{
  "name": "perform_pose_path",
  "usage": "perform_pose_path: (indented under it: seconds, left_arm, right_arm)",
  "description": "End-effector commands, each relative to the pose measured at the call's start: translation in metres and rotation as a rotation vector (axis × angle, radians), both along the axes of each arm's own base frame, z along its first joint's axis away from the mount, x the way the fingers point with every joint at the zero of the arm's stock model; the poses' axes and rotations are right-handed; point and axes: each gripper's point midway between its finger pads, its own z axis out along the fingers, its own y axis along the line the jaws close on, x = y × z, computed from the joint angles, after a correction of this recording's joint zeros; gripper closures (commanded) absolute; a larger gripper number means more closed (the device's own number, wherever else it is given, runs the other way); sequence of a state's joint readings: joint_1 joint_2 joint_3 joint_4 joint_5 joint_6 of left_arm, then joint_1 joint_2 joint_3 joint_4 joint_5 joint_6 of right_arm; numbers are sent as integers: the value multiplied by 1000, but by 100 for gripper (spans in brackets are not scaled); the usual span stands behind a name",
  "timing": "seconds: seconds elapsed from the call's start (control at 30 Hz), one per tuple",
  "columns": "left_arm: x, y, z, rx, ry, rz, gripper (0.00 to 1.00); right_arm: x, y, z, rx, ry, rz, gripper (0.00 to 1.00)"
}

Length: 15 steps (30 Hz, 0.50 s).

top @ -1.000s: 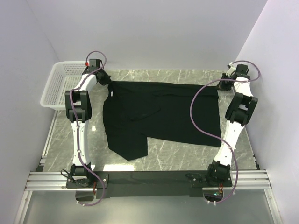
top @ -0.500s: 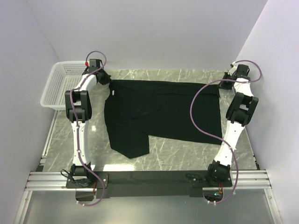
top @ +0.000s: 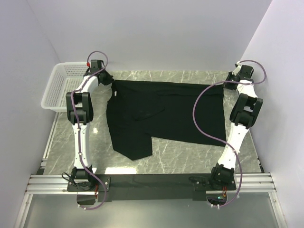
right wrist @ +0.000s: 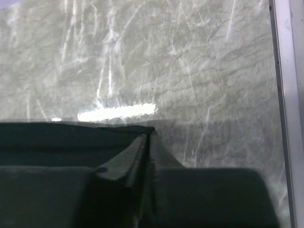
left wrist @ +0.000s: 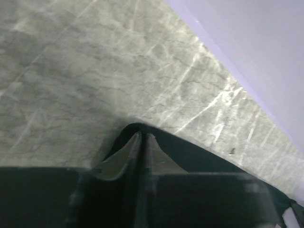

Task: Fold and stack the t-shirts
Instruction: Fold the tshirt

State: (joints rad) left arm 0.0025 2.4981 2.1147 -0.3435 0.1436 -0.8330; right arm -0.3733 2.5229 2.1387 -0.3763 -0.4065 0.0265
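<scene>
T-shirt (top: pixel 164 114) far edge gripped at corners by left fingers (left wrist: pixel 124 154) and right fingers (right wrist: pixel 132 159)

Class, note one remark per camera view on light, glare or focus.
Top external: even light, all sharp, though the black t-shirt swallows fold detail. Left wrist: the left hand is near, dark and blurred; the table is sharper. Right wrist: a white glare streak on the marble; the right hand is blurred.
</scene>
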Motion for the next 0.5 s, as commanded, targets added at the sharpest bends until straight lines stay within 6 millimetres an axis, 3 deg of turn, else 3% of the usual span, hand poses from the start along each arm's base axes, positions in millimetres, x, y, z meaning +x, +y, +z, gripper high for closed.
perform_pose_path:
  seconds: [0.0, 0.17, 0.23, 0.27, 0.33, 0.4, 0.43, 0.47]
  left_arm:
    - [26, 20, 63, 13, -192, 17, 84]
    - [22, 13, 89, 14, -250, -26, 60]
    - [17, 13, 90, 28, -251, -41, 54]
    - [15, 12, 101, 25, -270, -56, 53]
    - [10, 8, 104, 36, -283, -90, 51]
    - [6, 2, 120, 32, -317, -133, 49]
    - [2, -1, 120, 40, -320, -157, 48]
    - [-3, -4, 134, 42, -344, -179, 48]
  right_arm:
    - [13, -16, 81, -90, -180, -8, 83]
    - [9, -17, 106, -131, -225, 7, 58]
    - [6, -16, 110, -149, -231, 18, 57]
    - [4, -16, 122, -165, -248, 24, 54]
    - [-4, -13, 120, -185, -238, 58, 53]
    - [-12, 1, 130, -173, -253, 139, 53]
    - [-23, 9, 120, -183, -223, 216, 53]
    - [-30, 23, 129, -166, -246, 298, 53]
